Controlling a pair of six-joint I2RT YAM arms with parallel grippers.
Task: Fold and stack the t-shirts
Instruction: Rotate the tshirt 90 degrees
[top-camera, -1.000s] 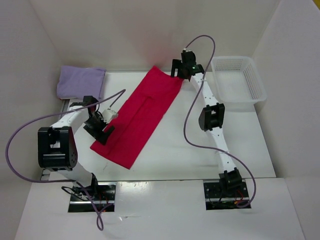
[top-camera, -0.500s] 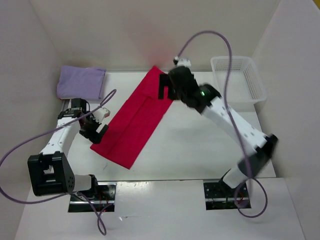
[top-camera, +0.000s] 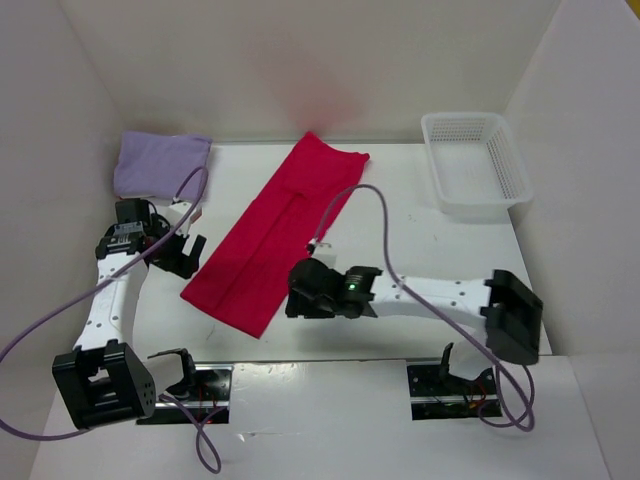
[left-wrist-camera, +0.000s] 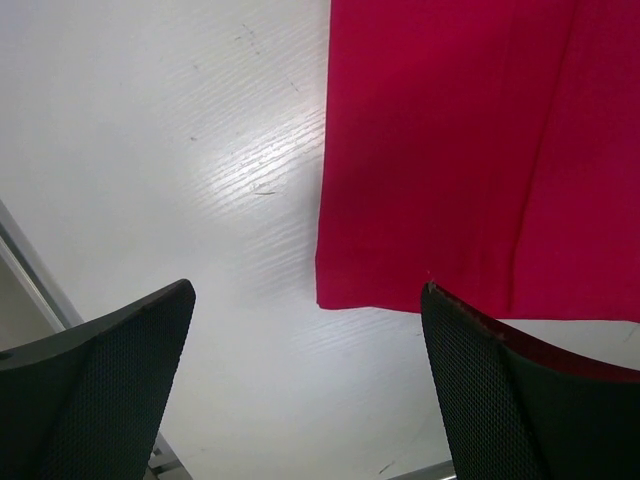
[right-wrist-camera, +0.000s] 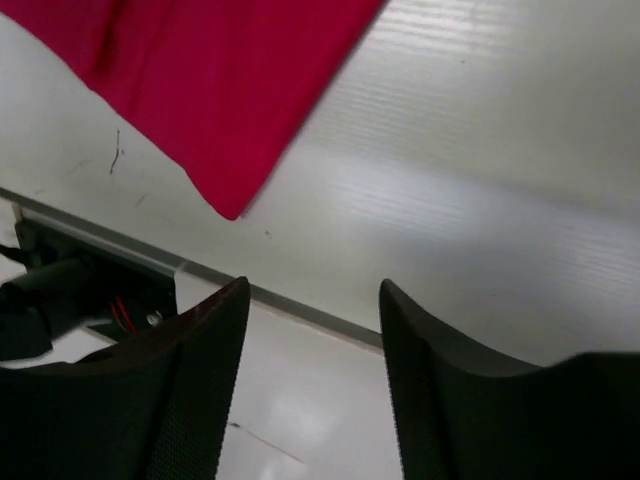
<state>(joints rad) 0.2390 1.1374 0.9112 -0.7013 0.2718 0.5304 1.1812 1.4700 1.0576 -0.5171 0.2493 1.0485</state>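
A red t-shirt, folded into a long strip, lies diagonally across the table from the back middle to the front left. It also shows in the left wrist view and the right wrist view. A folded lavender t-shirt lies at the back left corner. My left gripper is open and empty, just left of the red shirt's near left corner. My right gripper is open and empty, low near the front edge, just right of the shirt's near end. The off-white and pinkish red shirts are out of view.
A white mesh basket stands at the back right. White walls close in the table on the left, back and right. The table's front edge and metal rail lie under my right gripper. Purple cables loop over both arms.
My right arm has swung from the shirt's far end down to its near end by the front edge. My left gripper has drawn back to the left, off the shirt.
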